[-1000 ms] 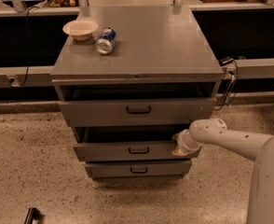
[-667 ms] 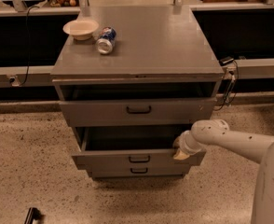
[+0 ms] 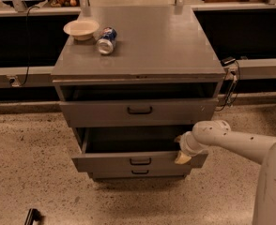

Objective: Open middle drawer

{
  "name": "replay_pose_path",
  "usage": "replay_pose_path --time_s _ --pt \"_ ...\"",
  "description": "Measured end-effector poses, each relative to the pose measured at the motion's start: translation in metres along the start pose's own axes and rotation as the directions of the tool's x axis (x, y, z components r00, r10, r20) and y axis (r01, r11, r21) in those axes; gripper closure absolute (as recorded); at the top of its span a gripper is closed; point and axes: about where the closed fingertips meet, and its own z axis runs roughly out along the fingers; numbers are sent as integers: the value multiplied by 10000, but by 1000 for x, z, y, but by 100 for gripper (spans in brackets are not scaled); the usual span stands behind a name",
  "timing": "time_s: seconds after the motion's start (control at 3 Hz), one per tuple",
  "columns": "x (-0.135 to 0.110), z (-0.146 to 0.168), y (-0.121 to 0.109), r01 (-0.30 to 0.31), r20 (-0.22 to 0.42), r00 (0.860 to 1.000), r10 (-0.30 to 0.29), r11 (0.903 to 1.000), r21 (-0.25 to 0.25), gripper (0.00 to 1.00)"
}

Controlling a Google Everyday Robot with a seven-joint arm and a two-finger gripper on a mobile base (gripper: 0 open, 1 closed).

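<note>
The grey metal cabinet (image 3: pixel 142 46) has three drawers. The middle drawer (image 3: pixel 105 162) is pulled well out toward me, its dark inside showing and its small black handle (image 3: pixel 140 161) at the centre of the front panel. My gripper (image 3: pixel 182 155) is at the right end of that drawer's front, at its top edge, on a white arm (image 3: pixel 232 140) coming in from the right. The taller top drawer (image 3: pixel 138 110) is slightly out. The lowest drawer (image 3: pixel 139 173) is shut below.
A white bowl (image 3: pixel 81 29) and a tipped blue can (image 3: pixel 106 40) lie on the cabinet top at the back left. A cable (image 3: pixel 231 86) hangs at the cabinet's right side. Speckled floor lies all around; a dark object (image 3: pixel 32 216) lies at the lower left.
The middle drawer has slid further out toward me, and my gripper moved only slightly, at its right front corner.
</note>
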Motion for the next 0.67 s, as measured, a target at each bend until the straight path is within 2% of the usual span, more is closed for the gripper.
replay_pose_path --time_s 0.33,0.67 --pt "-1 2 1 5 10 10000 -5 10000 -35 1" --pt "-1 2 2 6 12 10000 -6 10000 -43 0"
